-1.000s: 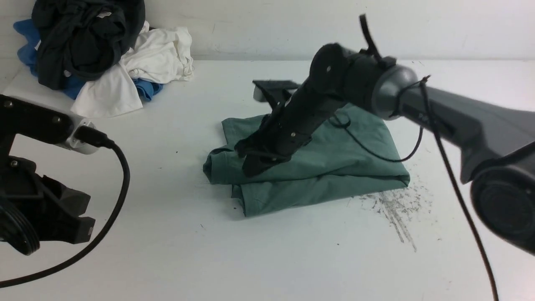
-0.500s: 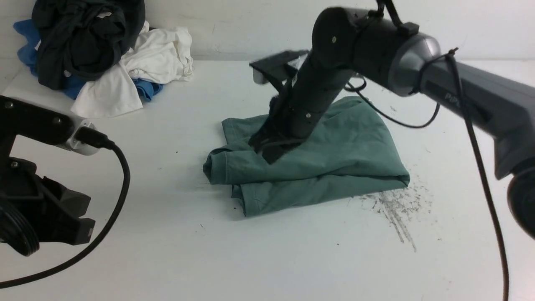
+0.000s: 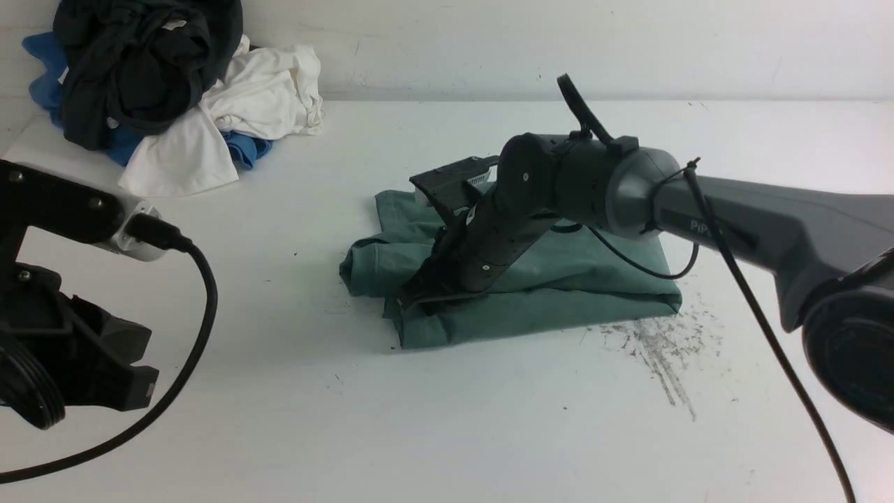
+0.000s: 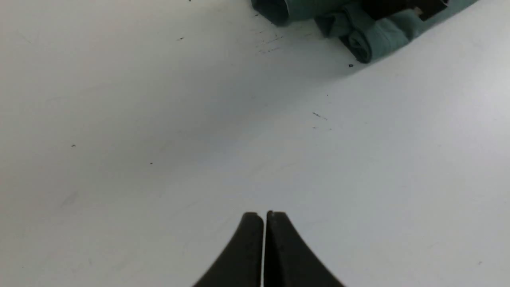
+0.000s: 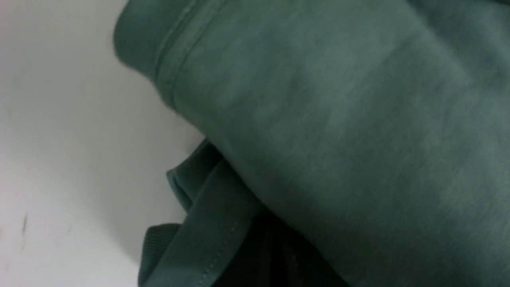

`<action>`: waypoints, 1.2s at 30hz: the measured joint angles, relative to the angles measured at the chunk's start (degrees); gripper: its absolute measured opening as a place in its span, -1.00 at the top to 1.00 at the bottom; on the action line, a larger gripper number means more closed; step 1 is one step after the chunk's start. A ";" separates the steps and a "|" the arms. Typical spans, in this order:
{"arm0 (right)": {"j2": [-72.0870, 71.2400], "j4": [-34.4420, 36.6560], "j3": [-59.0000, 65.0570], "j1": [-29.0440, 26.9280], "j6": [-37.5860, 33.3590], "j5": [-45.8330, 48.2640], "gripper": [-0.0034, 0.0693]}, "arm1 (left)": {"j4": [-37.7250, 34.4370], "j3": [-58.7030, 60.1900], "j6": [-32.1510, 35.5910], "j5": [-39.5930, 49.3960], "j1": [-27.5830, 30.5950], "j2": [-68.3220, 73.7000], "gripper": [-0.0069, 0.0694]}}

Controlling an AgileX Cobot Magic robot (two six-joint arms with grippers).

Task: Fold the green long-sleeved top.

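The green long-sleeved top [image 3: 594, 279] lies folded into a thick, rough rectangle in the middle of the white table. My right gripper [image 3: 413, 300] is shut, with nothing between its fingers. It presses tip-down on the top's front-left corner. In the right wrist view the green cloth [image 5: 338, 119] fills the frame, with a hem and a cuff at its edge, and the dark fingers [image 5: 275, 255] sit together on it. My left gripper [image 4: 265, 215] is shut and empty, held well over bare table at the front left, far from the top's corner [image 4: 374, 38].
A heap of black [image 3: 140, 63], white [image 3: 258, 91] and blue [image 3: 42, 63] garments lies at the back left against the wall. Grey scuff marks [image 3: 656, 349] streak the table just front-right of the top. The left arm's cable [image 3: 195, 335] hangs at the front left.
My right gripper lifted off the top, then came back down nearer its front-left corner, pressing the fold flatter. The left arm has not moved.
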 joint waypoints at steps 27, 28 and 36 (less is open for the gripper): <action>-50.11 -25.22 5.13 -1.53 9.64 22.60 0.94 | -0.05 21.23 9.56 -28.04 0.00 -38.26 0.84; -53.66 -24.66 9.76 -1.53 9.34 19.97 0.94 | -0.07 23.10 9.56 -30.19 0.00 -40.18 0.84; -78.04 -22.30 47.95 -1.53 7.73 -12.41 0.94 | -0.30 28.33 9.56 -34.69 0.00 -47.90 0.84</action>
